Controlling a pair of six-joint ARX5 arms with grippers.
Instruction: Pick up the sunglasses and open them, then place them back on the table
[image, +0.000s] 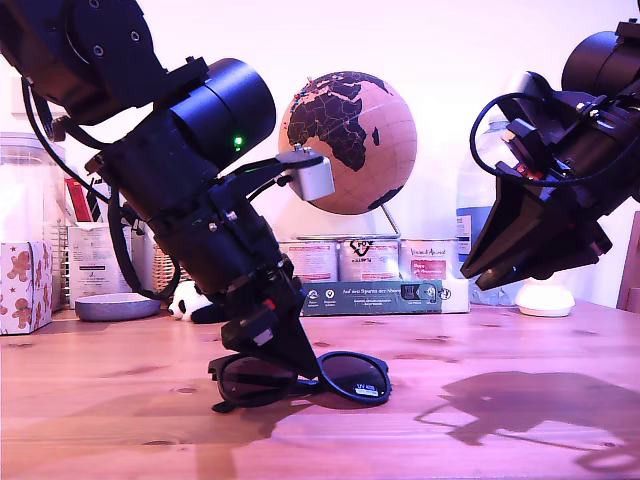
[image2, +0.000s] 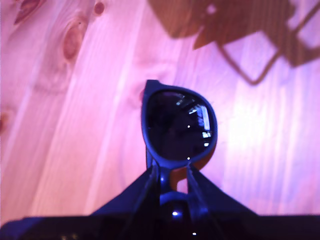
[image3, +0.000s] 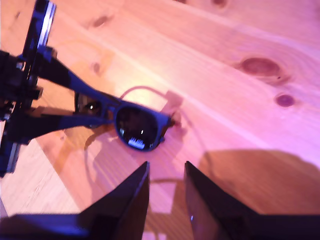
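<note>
The black sunglasses (image: 352, 378) lie low on the table (image: 500, 350), folded, with a white sticker on the lens toward the exterior view's right. My first gripper (image: 298, 362) comes down from the exterior view's left and is part open around their bridge. In the first wrist view its fingertips (image2: 173, 175) stand either side of the bridge below one dark lens of the sunglasses (image2: 180, 127). My second gripper (image: 490, 275) hangs raised at the exterior view's right, open and holding nothing. Its wrist view shows the parted gripper (image3: 166, 182) short of the sunglasses (image3: 137, 127).
Along the table's back edge stand a globe (image: 348, 140), several tins (image: 370, 260), a flat green box (image: 385, 297), a white dome (image: 545, 297), a grey bowl (image: 115, 305) and a gingerbread-print box (image: 22, 285). A clear bottle (image: 478, 200) stands behind my second arm.
</note>
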